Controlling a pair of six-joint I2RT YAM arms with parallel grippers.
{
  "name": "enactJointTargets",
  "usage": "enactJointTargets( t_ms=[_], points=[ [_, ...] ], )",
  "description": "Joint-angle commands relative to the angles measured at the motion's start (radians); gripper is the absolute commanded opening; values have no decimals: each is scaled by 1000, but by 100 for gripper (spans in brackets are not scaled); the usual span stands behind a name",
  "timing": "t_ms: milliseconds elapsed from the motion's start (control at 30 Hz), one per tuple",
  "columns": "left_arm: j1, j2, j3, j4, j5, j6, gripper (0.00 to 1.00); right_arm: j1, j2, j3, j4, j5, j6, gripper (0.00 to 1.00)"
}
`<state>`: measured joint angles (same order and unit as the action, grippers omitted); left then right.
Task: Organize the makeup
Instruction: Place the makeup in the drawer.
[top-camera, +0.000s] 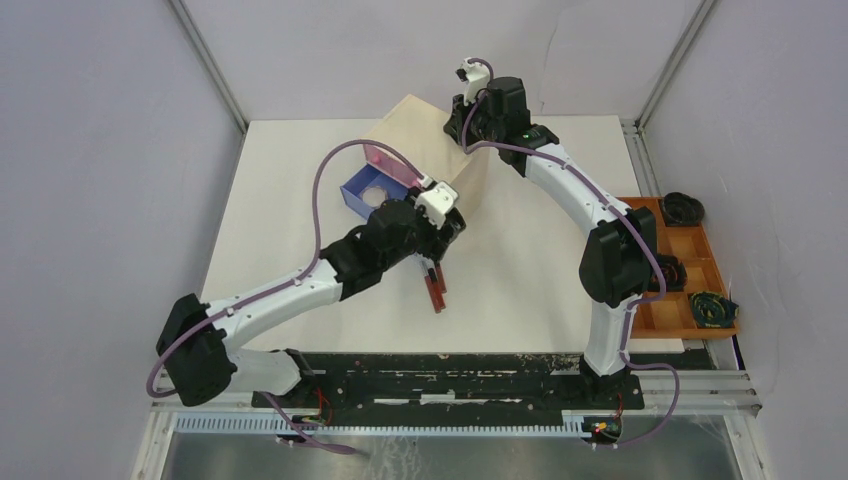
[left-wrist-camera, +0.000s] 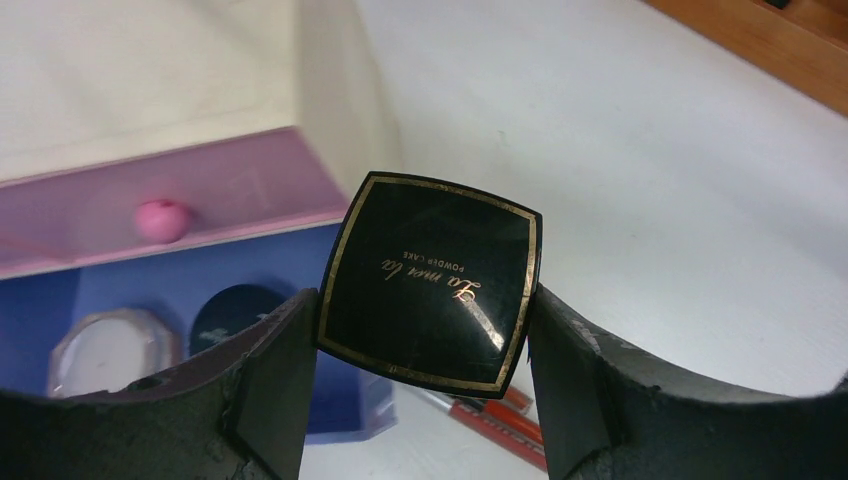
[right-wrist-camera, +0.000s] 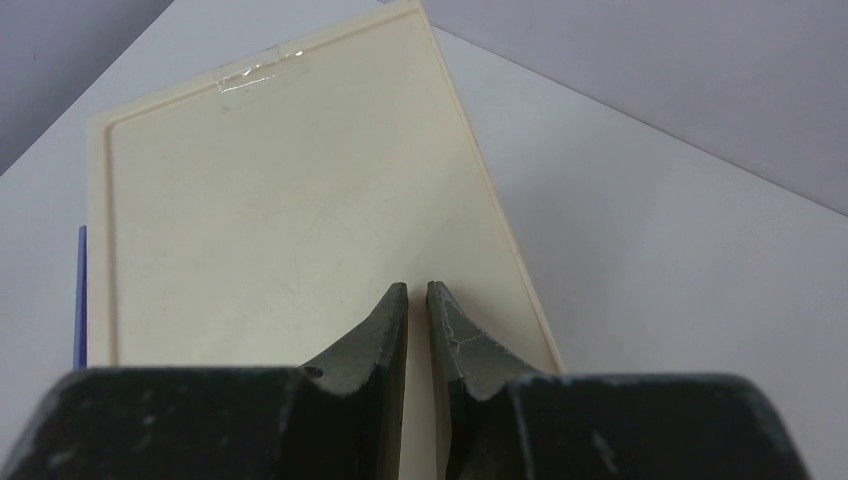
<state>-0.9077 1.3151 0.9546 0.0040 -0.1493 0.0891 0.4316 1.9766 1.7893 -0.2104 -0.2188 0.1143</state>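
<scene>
My left gripper (left-wrist-camera: 425, 300) is shut on a black square compact (left-wrist-camera: 430, 265) with a gold border and holds it in the air, beside the open blue drawer (left-wrist-camera: 290, 270). In that drawer lie a pale octagonal jar (left-wrist-camera: 108, 350) and a round dark-blue compact (left-wrist-camera: 232, 310). Slim red tubes (left-wrist-camera: 500, 418) lie on the table under the held compact; they also show in the top view (top-camera: 435, 290). In the top view the left gripper (top-camera: 440, 240) is just right of the blue drawer (top-camera: 368, 192). My right gripper (right-wrist-camera: 417, 290) is shut and empty, over the top of the beige box (right-wrist-camera: 290, 220).
The beige box (top-camera: 425, 135) stands at the table's back middle, its pink drawer (left-wrist-camera: 230, 195) with a pink knob shut above the blue one. An orange-brown tray (top-camera: 690, 270) with dark coiled items sits at the right edge. The right gripper (top-camera: 462, 125) hovers over the box.
</scene>
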Motion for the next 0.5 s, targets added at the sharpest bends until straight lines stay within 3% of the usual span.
enactJointTargets(
  t_ms=[0,467],
  points=[
    [73,-71,15,-53,-64,1,3,-31,167,-125,-495,96,-28,20],
    [252,-21,-1,-23,-81,-27,3,-30,169,-125,-498,99,-29,20]
  ],
)
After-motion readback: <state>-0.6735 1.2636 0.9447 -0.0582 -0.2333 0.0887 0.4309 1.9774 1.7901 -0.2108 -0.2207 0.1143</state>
